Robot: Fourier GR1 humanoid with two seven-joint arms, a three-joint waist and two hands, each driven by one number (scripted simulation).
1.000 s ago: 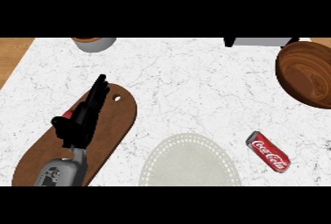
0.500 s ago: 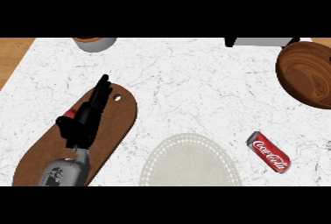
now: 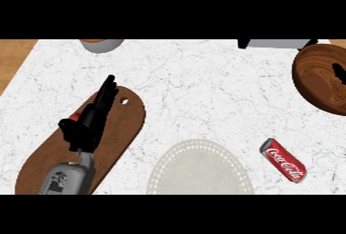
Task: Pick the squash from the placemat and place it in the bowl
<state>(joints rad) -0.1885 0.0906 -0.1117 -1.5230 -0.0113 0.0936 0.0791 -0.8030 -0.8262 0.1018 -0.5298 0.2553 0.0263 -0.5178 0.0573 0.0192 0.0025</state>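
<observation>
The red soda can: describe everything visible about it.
The red soda can lies on its side on the white marbled counter, tilted so one end points toward the upper left and the other toward the lower right. Its body is red with white script lettering along its length, and a silvery metal rim shows at the upper-left end. It looks undented. It rests just right of the pale round placemat, apart from it, and below the wooden bowl. Neither hand touches it.

We read one marking only: white script "Coca-Cola" running along the side of the red can (image 3: 283,160), which lies on its side on the marble counter (image 3: 202,91); we find no other legible text
</observation>
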